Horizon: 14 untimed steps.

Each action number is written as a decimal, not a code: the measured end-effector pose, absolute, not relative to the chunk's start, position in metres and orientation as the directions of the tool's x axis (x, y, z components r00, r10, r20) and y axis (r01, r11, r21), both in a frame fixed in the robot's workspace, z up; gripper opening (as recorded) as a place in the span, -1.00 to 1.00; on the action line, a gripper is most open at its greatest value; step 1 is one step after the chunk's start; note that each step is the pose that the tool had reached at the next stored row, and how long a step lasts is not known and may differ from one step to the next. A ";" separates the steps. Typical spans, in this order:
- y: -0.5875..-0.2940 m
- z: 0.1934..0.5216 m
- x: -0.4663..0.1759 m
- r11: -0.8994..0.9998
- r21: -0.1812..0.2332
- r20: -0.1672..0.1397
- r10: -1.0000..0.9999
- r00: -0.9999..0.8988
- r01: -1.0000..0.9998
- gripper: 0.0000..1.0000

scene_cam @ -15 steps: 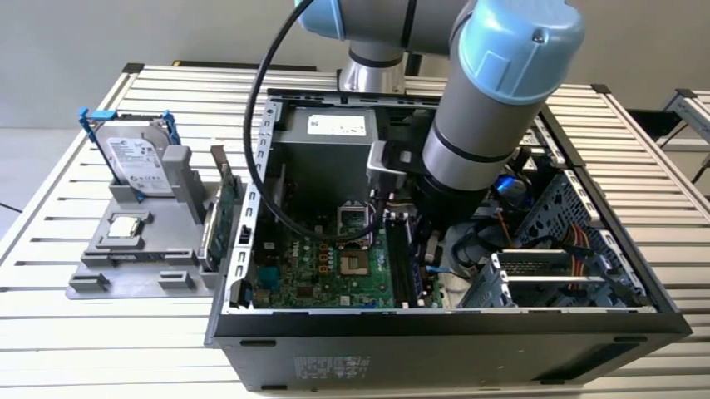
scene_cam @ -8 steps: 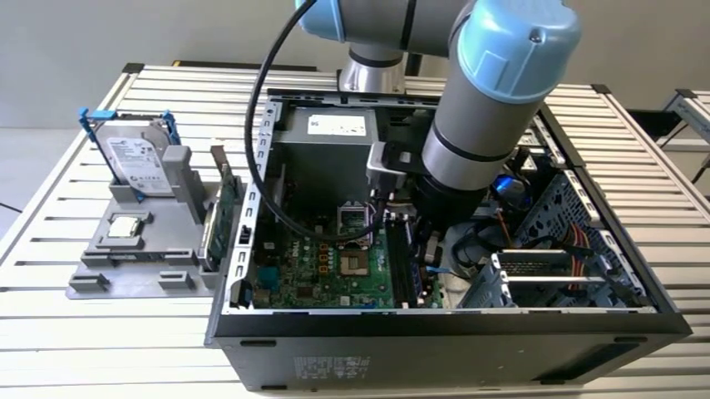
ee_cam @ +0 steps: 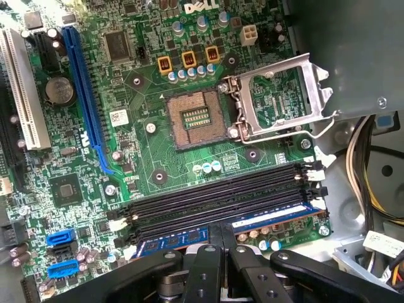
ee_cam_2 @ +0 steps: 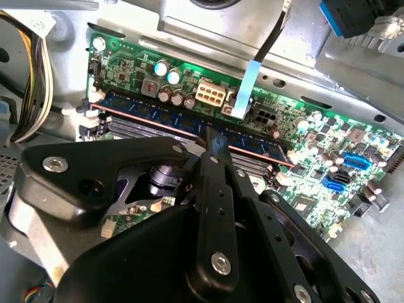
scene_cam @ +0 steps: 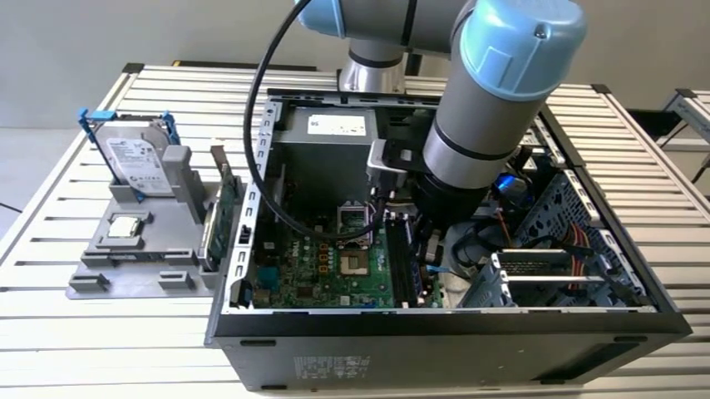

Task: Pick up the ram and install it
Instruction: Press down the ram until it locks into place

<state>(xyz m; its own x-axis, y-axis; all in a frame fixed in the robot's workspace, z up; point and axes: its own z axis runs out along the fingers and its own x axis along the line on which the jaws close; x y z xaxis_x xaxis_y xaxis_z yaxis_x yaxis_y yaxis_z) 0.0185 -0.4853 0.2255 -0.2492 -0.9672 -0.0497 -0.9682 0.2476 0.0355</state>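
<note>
The ram [ee_cam_2: 164,117] is a long, thin stick with black chips, standing in the outermost memory slot of the motherboard [ee_cam: 145,158]. Its ends show on either side of my fingers [ee_cam: 278,219]. In both wrist views my gripper [ee_cam_2: 210,140] [ee_cam: 225,232] is shut, the two black fingertips pressed together and resting on the ram's upper edge near its middle. In the exterior view the arm's wrist [scene_cam: 450,208] reaches down into the open computer case [scene_cam: 444,324] over the memory slots, and the fingers are hidden behind it.
Three empty black memory slots [ee_cam: 214,197] lie beside the ram, then the open CPU socket [ee_cam: 196,117] with its raised metal frame [ee_cam: 281,95]. Cable bundles [ee_cam: 372,170] hang by the case wall. Outside, a grey holder [scene_cam: 145,249] carries a blue-framed hard drive [scene_cam: 133,158] and a green card [scene_cam: 228,216].
</note>
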 end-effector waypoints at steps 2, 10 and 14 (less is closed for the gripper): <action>-0.485 0.226 0.018 0.248 0.036 -0.050 -0.967 -0.249 -0.968 -1.00; -0.485 0.226 0.018 0.248 0.036 -0.050 -0.967 -0.249 -0.968 -1.00; -0.485 0.226 0.018 0.248 0.036 -0.050 -0.967 -0.249 -0.968 -1.00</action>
